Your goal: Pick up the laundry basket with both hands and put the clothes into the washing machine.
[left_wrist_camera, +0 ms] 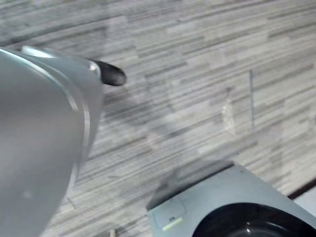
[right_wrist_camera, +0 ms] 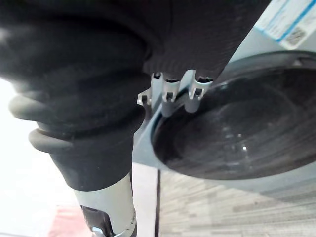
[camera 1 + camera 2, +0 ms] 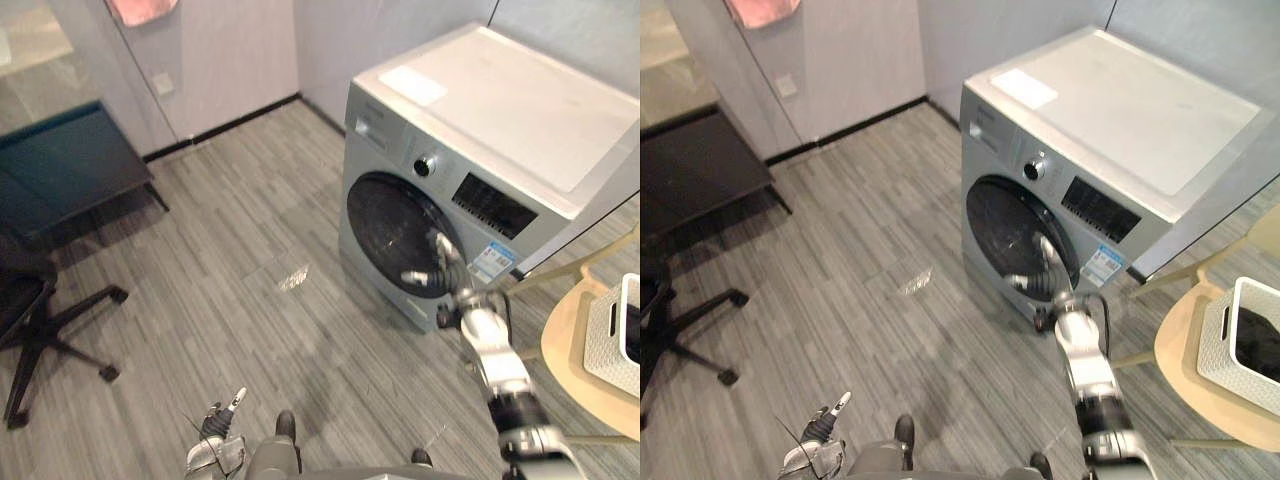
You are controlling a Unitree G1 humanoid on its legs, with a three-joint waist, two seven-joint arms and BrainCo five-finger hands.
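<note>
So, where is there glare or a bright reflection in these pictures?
Left eye view: a bright patch of glare lies on the floor in front of the washing machine. Left wrist view: a pale sheen shows on the floor planks. Right wrist view: small highlights glint on the dark door glass.

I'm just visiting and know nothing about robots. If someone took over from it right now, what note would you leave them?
Right hand: open, reaching out to the rim of the washer door, holding nothing.
Left hand: open, low at the robot's side, idle.
Basket: on the round table to the robot's right, dark clothes inside, neither hand on it.
Door: looks shut.
Done: nothing loaded yet.
Left: open the door, lift the basket with both hands, put the clothes into the washer.
</note>
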